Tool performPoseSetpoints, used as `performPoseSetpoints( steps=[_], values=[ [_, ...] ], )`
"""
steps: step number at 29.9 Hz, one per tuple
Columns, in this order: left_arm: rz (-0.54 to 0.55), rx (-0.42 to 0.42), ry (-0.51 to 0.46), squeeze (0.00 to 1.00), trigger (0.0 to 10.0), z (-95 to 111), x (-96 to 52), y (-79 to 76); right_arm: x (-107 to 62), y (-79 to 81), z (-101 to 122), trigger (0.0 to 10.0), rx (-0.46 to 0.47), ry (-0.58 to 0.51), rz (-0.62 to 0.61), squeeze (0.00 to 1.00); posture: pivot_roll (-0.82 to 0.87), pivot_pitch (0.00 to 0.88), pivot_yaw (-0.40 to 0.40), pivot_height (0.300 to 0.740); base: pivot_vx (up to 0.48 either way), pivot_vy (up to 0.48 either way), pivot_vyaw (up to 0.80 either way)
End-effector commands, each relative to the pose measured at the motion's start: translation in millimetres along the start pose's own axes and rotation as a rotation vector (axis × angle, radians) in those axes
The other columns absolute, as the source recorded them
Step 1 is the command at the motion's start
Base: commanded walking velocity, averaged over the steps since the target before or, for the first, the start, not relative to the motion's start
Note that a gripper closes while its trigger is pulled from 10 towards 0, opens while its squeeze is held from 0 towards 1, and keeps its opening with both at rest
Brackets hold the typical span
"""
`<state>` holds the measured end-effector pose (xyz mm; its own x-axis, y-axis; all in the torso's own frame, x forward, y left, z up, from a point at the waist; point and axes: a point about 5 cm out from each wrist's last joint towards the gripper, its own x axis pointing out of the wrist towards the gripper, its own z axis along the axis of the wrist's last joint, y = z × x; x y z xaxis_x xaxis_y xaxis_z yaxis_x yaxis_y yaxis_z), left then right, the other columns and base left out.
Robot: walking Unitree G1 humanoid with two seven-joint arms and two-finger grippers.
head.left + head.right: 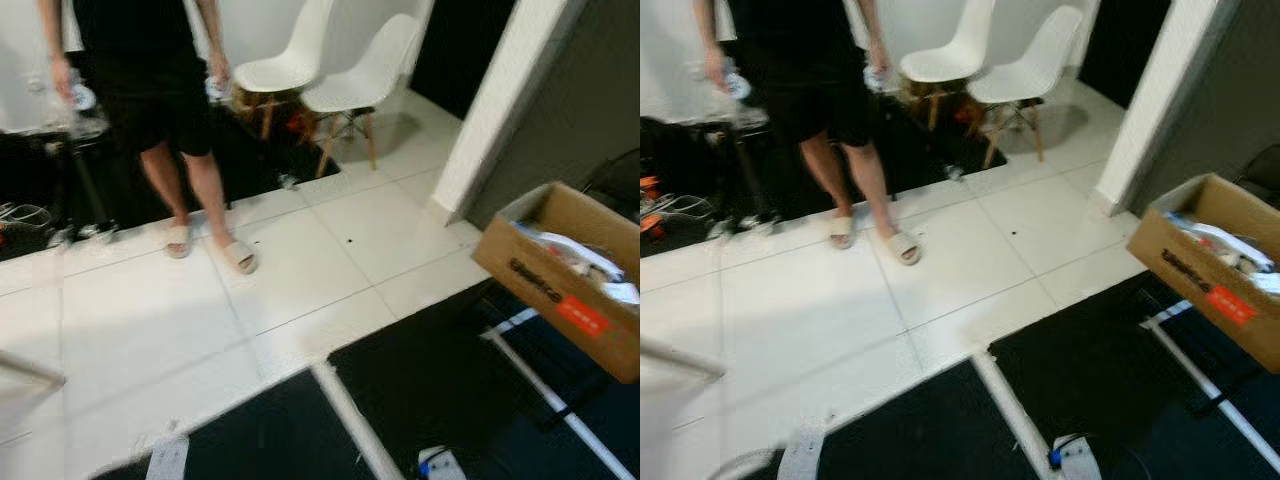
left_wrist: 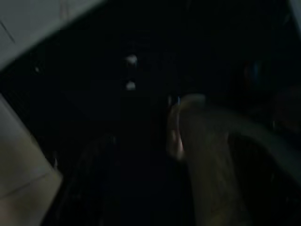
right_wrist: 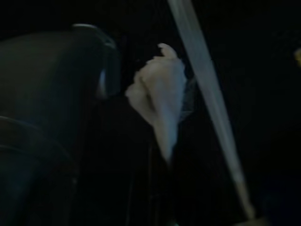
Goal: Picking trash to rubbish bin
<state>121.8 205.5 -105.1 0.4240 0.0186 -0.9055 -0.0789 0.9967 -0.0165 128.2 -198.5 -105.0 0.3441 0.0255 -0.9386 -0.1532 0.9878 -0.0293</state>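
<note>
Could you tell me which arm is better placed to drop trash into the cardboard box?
Right, probably: the cardboard box stands on the robot's right, and the right wrist view shows crumpled paper close up.

The robot's own body showed little. At the lower edge of the left eye view sat a pale grey part point(image 1: 167, 458) and a white part with a blue mark point(image 1: 441, 464). The left wrist view was very dark, with one blurred, rounded grey shape point(image 2: 207, 155). The right wrist view had a dark, curved casing point(image 3: 51, 108), also blurred.
</note>
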Motion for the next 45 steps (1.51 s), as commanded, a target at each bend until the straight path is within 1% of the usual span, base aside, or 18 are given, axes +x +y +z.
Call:
performPoseSetpoints(
  steps=[1, 2, 3, 4, 7, 12, 15, 17, 18, 19, 20, 21, 22, 24, 26, 32, 41, 45],
  values=[
    [-0.010, 0.005, 0.030, 0.00, 10.0, -7.3, -0.2, -3.8, -0.1, -1.4, 2.5, 10.0, 0.029, -0.015, 0.001, 0.00, 0.11, 0.037, -0.020, 0.740, 0.000, 0.000, -0.78],
    [-0.010, 0.007, 0.030, 0.00, 10.0, -7.0, -0.2, -3.7, 0.2, -2.1, 12.9, 10.0, 0.053, -0.054, 0.004, 0.00, 0.11, 0.037, -0.020, 0.740, 0.000, 0.000, -0.78],
    [-0.010, 0.007, 0.030, 0.00, 10.0, -7.0, -0.2, -3.7, 0.2, -2.1, 12.9, 10.0, 0.053, -0.054, 0.004, 0.00, 0.11, 0.037, -0.020, 0.740, 0.000, 0.000, -0.78],
    [-0.009, 0.010, 0.028, 0.00, 10.0, -6.3, -0.1, -3.4, 0.1, -3.0, 26.6, 10.0, 0.080, -0.106, 0.006, 0.00, 0.11, 0.031, -0.036, 0.740, 0.000, 0.000, -0.78],
    [-0.008, 0.010, 0.026, 0.00, 10.0, -5.5, -0.1, -3.2, -0.8, -5.1, 46.4, 10.0, 0.113, -0.179, 0.001, 0.00, 0.11, 0.031, -0.036, 0.740, 0.000, 0.000, -0.78],
    [-0.005, 0.013, 0.018, 0.00, 10.0, -3.2, 0.1, -2.1, -10.6, -8.8, 112.0, 10.0, 0.209, -0.417, 0.018, 0.00, 0.11, 0.028, -0.034, 0.740, 0.000, 0.000, -0.78],
    [-0.001, 0.014, 0.010, 0.00, 10.0, -1.3, 0.3, -1.8, -20.7, -10.6, 148.3, 10.0, 0.234, -0.543, 0.028, 0.00, 0.11, 0.024, -0.034, 0.740, 0.000, 0.000, -0.78],
    [-0.001, 0.014, 0.010, 0.00, 10.0, -1.3, 0.3, -1.8, -20.7, -10.6, 148.3, 10.0, 0.234, -0.543, 0.028, 0.00, 0.11, 0.024, -0.034, 0.740, 0.000, 0.000, -0.78],
    [0.004, 0.016, 0.004, 0.00, 10.0, 0.2, 0.4, -1.4, -28.7, -10.2, 171.1, 10.0, 0.243, -0.620, 0.042, 0.00, 0.11, 0.024, -0.034, 0.740, 0.000, 0.000, -0.78],
    [0.004, 0.016, 0.004, 0.00, 10.0, 0.2, 0.4, -1.4, -28.7, -10.2, 171.1, 10.0, 0.243, -0.620, 0.042, 0.00, 0.11, 0.024, -0.034, 0.740, 0.000, 0.000, -0.78],
    [0.011, 0.017, -0.001, 0.00, 10.0, 0.8, 0.4, -0.8, -38.7, -9.6, 195.0, 10.0, 0.256, -0.706, 0.057, 0.00, 0.11, 0.024, -0.034, 0.740, 0.000, 0.000, -0.78],
    [0.011, 0.017, -0.001, 0.00, 10.0, 0.8, 0.4, -0.8, -38.7, -9.6, 195.0, 10.0, 0.256, -0.706, 0.057, 0.00, 0.11, 0.024, -0.034, 0.740, 0.000, 0.000, -0.78],
    [0.018, 0.015, -0.005, 0.00, 10.0, 1.0, 0.3, -0.3, -49.7, -8.7, 217.5, 10.0, 0.259, -0.785, 0.068, 0.00, 0.11, 0.024, -0.034, 0.740, 0.000, 0.000, -0.78],
    [0.024, 0.011, -0.009, 0.00, 10.0, 1.2, 0.3, 0.0, -56.4, -7.6, 229.7, 10.0, 0.249, -0.829, 0.075, 0.00, 0.12, 0.027, -0.039, 0.740, 0.000, 0.000, -0.78],
    [0.030, 0.005, -0.015, 0.00, 10.0, 1.5, 0.2, 0.3, -62.2, -5.0, 239.9, 10.0, 0.223, -0.868, 0.080, 0.00, 0.13, 0.029, -0.042, 0.740, 0.000, 0.000, -0.78],
    [0.035, -0.004, -0.025, 0.00, 10.0, 2.6, 0.0, 2.1, -69.0, -5.3, 249.9, 10.0, 0.242, -0.916, 0.080, 0.00, 0.13, 0.029, -0.042, 0.740, 0.000, 0.000, -0.79],
    [0.039, -0.001, -0.036, 0.00, 10.0, 4.3, -0.4, 4.7, -73.2, -8.2, 254.5, 10.0, 0.264, -0.952, 0.078, 0.00, 0.13, 0.033, -0.037, 0.740, 0.000, 0.000, -0.79],
    [0.037, 0.005, -0.042, 0.00, 10.0, 6.4, -0.3, 5.6, -75.4, -4.7, 257.9, 10.0, 0.255, -0.971, 0.105, 0.00, 0.13, 0.035, -0.028, 0.740, 0.000, 0.000, -0.79]
  ],
)
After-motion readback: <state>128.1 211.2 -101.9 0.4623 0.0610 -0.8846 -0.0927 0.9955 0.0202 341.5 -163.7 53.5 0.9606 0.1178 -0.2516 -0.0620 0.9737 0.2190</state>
